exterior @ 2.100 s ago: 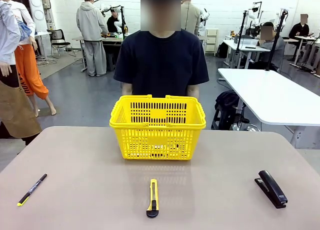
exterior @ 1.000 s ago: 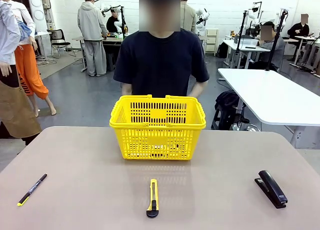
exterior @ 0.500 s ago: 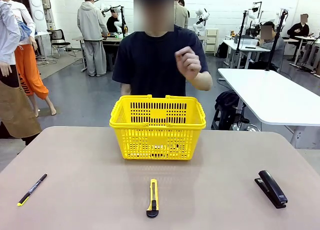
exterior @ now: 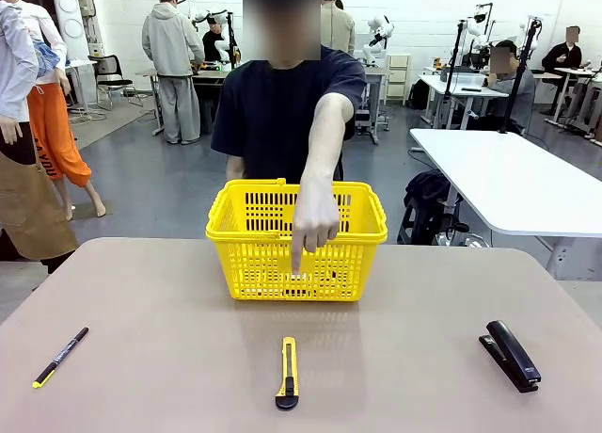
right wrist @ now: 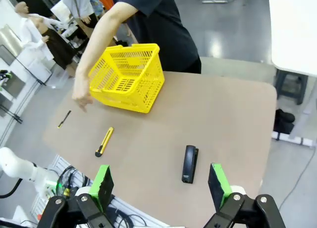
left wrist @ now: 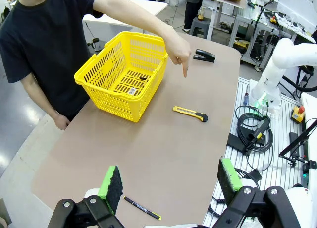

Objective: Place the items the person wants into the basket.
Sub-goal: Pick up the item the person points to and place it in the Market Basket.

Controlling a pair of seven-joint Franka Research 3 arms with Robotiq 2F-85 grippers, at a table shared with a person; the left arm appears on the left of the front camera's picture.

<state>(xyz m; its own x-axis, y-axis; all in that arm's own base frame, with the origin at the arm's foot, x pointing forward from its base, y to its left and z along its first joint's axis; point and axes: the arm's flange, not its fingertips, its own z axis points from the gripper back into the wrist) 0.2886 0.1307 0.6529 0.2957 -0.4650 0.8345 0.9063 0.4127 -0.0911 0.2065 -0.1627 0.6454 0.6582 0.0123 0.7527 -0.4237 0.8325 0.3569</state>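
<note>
Selection of the knife (exterior: 288,373) is judged to be the step in hand, since the person's hand (exterior: 315,228) is held over the near wall of the basket (exterior: 245,236) with the forefinger pointed straight down, in line with the knife. The knife lies at the middle of the near edge of the table (exterior: 423,301), lengthwise toward the basket, which stands at the middle of the far edge. The pen (exterior: 60,356) near the near left corner and the stapler (exterior: 511,355) near the near right corner are not pointed at and are best left alone. The left gripper (left wrist: 171,176) and the right gripper (right wrist: 159,181) are both held high above the table with jaws wide apart and nothing between them. Either could be brought down. The jaws should be turned across the narrow width of the knife and closed about mid-body, and the descent should be made well clear of the outstretched arm, with the lift to the basket delayed until the hand is drawn back. Against half a second ago, the hand is no longer raised at the chest but stretched forward and down. A second ago both arms were hanging at the person's sides. The knife, pen, stapler and basket lie as they did.
</note>
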